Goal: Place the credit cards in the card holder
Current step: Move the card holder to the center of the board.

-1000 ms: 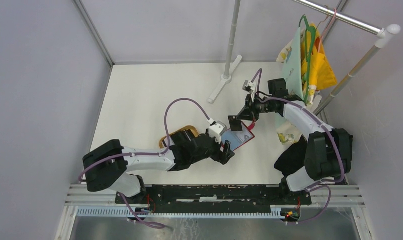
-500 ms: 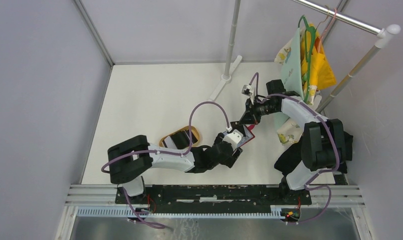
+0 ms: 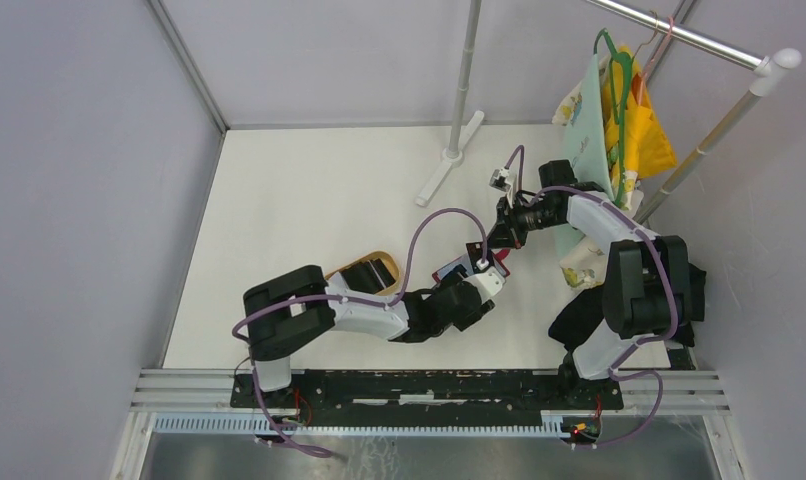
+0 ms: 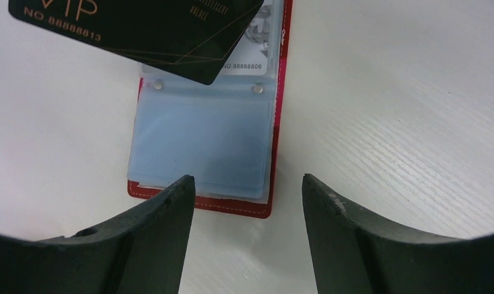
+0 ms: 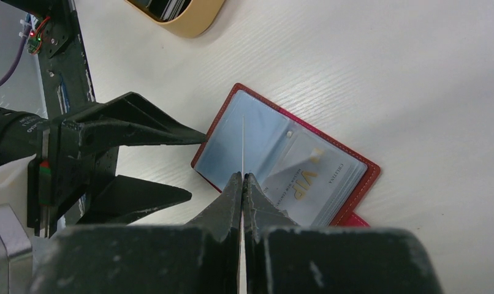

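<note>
Left wrist view: the left gripper had its jaws apart with nothing between them. It hovered at the near short edge of the small red leather-like card holder, which lay open and flat on the white table. The holder's long axis ran straight away from the jaws. Its near grey-blue pocket looked vacant, and a pale grey card sat in the far one. A thin, gold-lettered black card hung across the far end, skewed to the holder's edges.

Right wrist view: the right gripper was clamped on the black card. We saw the card edge-on, a fine line reaching from the jaws over the vacant pocket panel. The left fingers flanked the holder's vacant-pocket end. An oval tan wooden tray lay well apart.

Top view: both grippers met over the holder, the right carrying the card and the left placed to pin. We judged that insertion turned on tipping the card flatter and squaring it to the pocket mouth. Which side that mouth faced, we could not tell.
</note>
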Tool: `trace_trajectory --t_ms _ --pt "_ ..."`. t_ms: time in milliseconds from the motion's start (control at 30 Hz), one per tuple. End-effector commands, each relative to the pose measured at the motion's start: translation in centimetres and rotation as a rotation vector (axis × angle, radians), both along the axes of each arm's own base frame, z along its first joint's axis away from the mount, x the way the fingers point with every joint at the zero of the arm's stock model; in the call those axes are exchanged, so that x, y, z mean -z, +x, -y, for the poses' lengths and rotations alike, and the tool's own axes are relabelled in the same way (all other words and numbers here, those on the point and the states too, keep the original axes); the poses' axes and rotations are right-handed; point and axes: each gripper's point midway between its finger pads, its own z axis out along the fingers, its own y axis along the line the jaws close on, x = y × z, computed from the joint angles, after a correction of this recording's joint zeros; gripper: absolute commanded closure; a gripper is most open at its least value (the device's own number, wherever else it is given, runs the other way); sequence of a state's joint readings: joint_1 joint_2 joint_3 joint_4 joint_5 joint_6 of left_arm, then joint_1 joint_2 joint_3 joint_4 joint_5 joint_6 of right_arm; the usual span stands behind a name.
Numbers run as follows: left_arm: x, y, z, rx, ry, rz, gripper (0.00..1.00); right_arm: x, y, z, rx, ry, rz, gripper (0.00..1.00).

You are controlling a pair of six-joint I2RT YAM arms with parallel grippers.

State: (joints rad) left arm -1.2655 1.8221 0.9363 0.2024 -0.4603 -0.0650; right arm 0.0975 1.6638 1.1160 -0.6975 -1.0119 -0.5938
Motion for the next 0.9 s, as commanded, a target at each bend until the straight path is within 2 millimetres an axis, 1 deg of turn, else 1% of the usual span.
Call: trace_trajectory --t_ms 0,233,267,333,400,500,633,800,867 --pt "-1.7 1.0 2.2 0.055 -0.008 0.079 0.32 -1.1 0.4 -0.3 -0.02 0.028 0.039 1.0" --pt "0.1 1.2 1.4 0.056 0.041 0.063 0.46 -0.8 0.4 -0.2 -0.018 0.024 0.033 1.0" --pt "0.4 1.2 1.2 0.057 0.048 0.057 0.51 -0.8 0.5 -0.2 -0.018 0.025 0.034 1.0" --pt "0.7 1.2 0.8 0.055 0.055 0.048 0.54 -0.8 0.5 -0.2 -0.016 0.026 0.031 1.0" --pt "1.0 1.4 0.3 0.044 0.062 0.038 0.6 -0.7 0.4 -0.2 -0.015 0.026 0.028 1.0" --pt "1.3 1.7 -0.9 0.019 0.066 0.022 0.64 -0.6 0.3 -0.2 -0.014 0.028 0.023 1.0" --pt "1.6 2.3 -2.4 -0.009 0.068 0.002 0.66 -0.3 0.2 -0.4 -0.009 0.041 0.004 1.0" --pt "2.0 2.6 -3.6 -0.049 0.051 -0.031 0.67 -0.3 -0.1 -0.7 0.008 0.07 -0.028 1.0" --pt "1.8 2.7 -3.9 -0.057 0.041 -0.034 0.67 -0.3 0.0 -0.9 0.028 0.084 -0.035 1.0"
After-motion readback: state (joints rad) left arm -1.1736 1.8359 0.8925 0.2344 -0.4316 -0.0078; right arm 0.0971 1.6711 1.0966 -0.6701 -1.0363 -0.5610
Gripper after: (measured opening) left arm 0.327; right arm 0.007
